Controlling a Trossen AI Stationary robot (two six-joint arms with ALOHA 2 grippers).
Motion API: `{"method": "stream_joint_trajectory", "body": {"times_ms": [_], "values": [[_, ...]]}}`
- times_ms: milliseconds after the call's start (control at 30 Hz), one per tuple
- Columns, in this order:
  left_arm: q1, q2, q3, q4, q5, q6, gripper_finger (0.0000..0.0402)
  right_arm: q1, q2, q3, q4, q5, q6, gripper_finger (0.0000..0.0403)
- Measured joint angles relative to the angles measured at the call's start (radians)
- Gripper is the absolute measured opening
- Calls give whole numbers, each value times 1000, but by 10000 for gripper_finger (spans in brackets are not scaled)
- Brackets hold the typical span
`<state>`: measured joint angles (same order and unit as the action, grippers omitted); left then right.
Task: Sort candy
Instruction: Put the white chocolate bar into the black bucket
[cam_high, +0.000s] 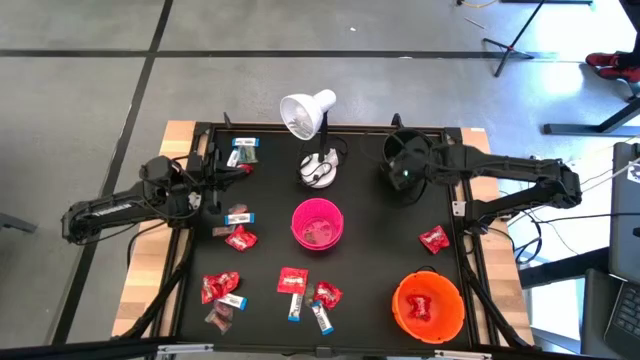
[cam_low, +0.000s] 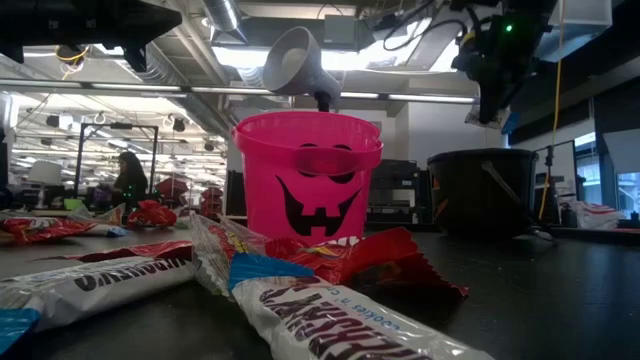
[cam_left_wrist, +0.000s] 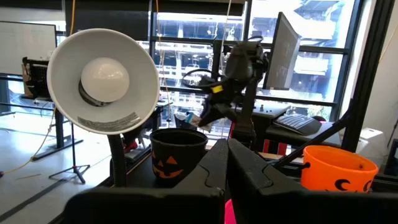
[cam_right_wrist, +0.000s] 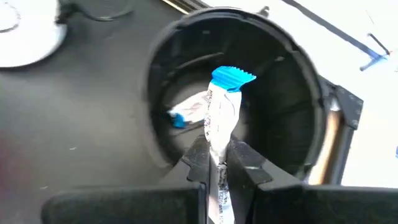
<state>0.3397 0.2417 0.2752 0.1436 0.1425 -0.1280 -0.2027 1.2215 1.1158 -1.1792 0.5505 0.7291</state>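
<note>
From above, a dark surface (cam_high: 380, 290) carries a white desk lamp (cam_high: 306, 115), a pink bucket (cam_high: 317, 223), an orange bucket (cam_high: 427, 305) and a black bucket (cam_high: 408, 165). The right arm reaches in from the right edge, its elbow bent, with the right pincer (cam_high: 405, 172) poised over the black bucket. The left arm stretches from the left edge, and the left pincer (cam_high: 225, 172) sits near the back left corner. Red packets (cam_high: 240, 238) and white-and-blue bars (cam_high: 293, 307) lie scattered across the front and left of the surface.

At table height, the pink bucket (cam_low: 307, 176) shows a jack-o'-lantern face, with candy wrappers (cam_low: 300, 300) lying in front; the right arm hangs above the black bucket (cam_low: 482, 190).

From the left wrist, the left pincer (cam_left_wrist: 227, 168) is fully closed and holds nothing, facing the lamp (cam_left_wrist: 102, 81).

From the right wrist, the right pincer (cam_right_wrist: 217, 163) is clamped on a white-and-blue bar (cam_right_wrist: 221, 121) held upright over the black bucket (cam_right_wrist: 292, 81), where another bar (cam_right_wrist: 189, 112) lies inside.
</note>
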Motion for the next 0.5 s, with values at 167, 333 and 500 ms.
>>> {"method": "stream_joint_trajectory", "body": {"times_ms": [167, 333, 500], "values": [[0, 0, 0, 0, 0, 0, 1, -147, 0, 46, 1, -49, -113, 28], [0, 0, 0, 0, 0, 0, 1, -265, 0, 113, 7, -124, -199, 35], [0, 0, 0, 0, 0, 0, 1, -336, 0, 148, 11, -214, -241, 80]]}}
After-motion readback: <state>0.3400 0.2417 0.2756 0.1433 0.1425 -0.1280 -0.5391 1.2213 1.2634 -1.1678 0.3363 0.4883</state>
